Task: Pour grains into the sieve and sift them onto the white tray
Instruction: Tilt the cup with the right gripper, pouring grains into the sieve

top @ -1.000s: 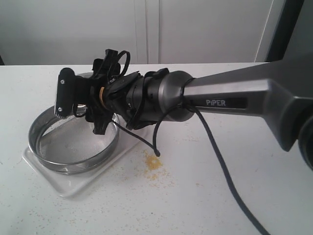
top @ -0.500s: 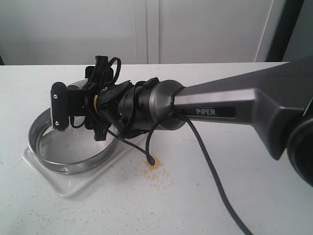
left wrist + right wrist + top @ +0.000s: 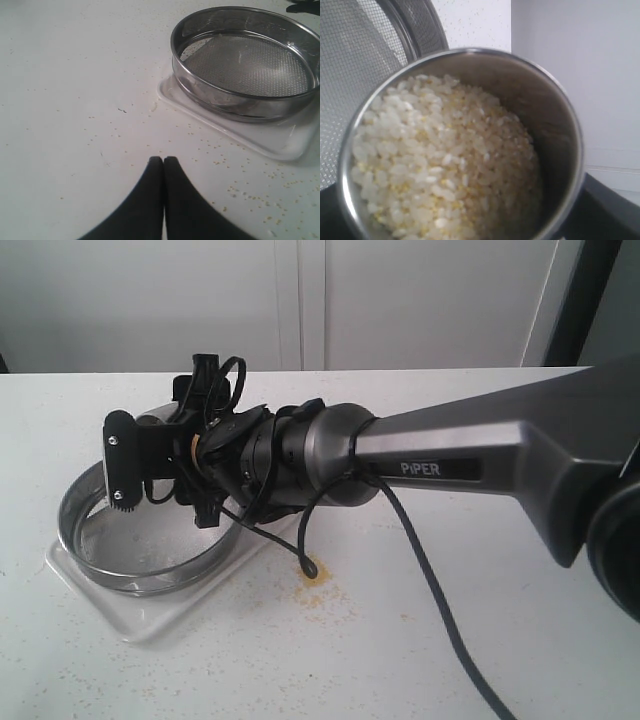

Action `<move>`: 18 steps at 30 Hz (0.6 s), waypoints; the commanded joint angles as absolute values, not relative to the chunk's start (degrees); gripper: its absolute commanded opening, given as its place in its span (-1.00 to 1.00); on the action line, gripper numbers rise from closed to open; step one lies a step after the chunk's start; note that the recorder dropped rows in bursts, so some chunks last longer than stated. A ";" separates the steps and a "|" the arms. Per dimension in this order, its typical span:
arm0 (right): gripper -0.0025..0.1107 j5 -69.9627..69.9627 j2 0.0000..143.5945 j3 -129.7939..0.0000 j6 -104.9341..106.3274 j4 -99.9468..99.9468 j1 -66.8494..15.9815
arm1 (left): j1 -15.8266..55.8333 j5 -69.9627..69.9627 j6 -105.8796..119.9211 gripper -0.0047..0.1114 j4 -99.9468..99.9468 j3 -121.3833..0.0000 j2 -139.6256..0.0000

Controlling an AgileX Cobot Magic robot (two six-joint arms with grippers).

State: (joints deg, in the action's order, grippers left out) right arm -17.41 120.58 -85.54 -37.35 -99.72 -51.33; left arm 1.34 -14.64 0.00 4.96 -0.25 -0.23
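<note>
The sieve [image 3: 150,570], a wide steel ring with grey mesh [image 3: 245,65], rests on the white tray [image 3: 150,618] at the left of the table. My right gripper [image 3: 140,455] hangs over the sieve's far side, shut on a small steel cup [image 3: 555,125]. The cup is tilted and full of white and yellow grains [image 3: 435,160], which are heaped toward the lip above the sieve mesh [image 3: 350,75]. Dark fingers [image 3: 615,210] show beside the cup. My left gripper [image 3: 163,160] is shut and empty, low over the table, a little away from the tray [image 3: 270,142].
A small patch of spilled grains [image 3: 315,575] lies on the table just right of the tray, under the right arm's hanging cable [image 3: 300,540]. More loose grains [image 3: 260,195] are scattered near the tray's corner. A white wall stands behind the table.
The right gripper has turned slightly. It has held still over the last half second. The sieve and tray have not moved.
</note>
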 commanded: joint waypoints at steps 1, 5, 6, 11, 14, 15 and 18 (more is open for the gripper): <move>-0.96 -18.76 120.22 -86.25 -34.20 -99.95 -51.55 | 1.27 -14.56 0.00 -0.92 5.32 0.00 0.00; -0.96 -19.45 120.22 -86.25 -32.31 -99.95 -51.55 | 1.27 -14.56 0.00 -0.92 5.32 0.00 0.00; -0.96 -19.73 120.22 -86.25 -31.63 -99.95 -51.55 | 1.27 -14.56 0.00 -0.92 5.32 0.00 0.00; -0.96 -20.71 120.22 -86.25 -29.93 -99.95 -51.55 | 1.27 -14.56 0.00 -0.92 5.32 0.00 0.00; -0.96 -20.71 120.22 -86.25 -29.78 -99.95 -51.55 | 1.27 -14.56 0.00 -0.92 5.32 0.00 0.00; -0.96 -20.71 120.22 -86.25 -29.78 -99.95 -51.55 | 1.27 -14.56 0.00 -0.92 5.32 0.00 0.00; -0.96 -20.93 120.22 -86.25 -28.15 -99.95 -51.55 | 1.27 -14.56 0.00 -0.92 5.32 0.00 0.00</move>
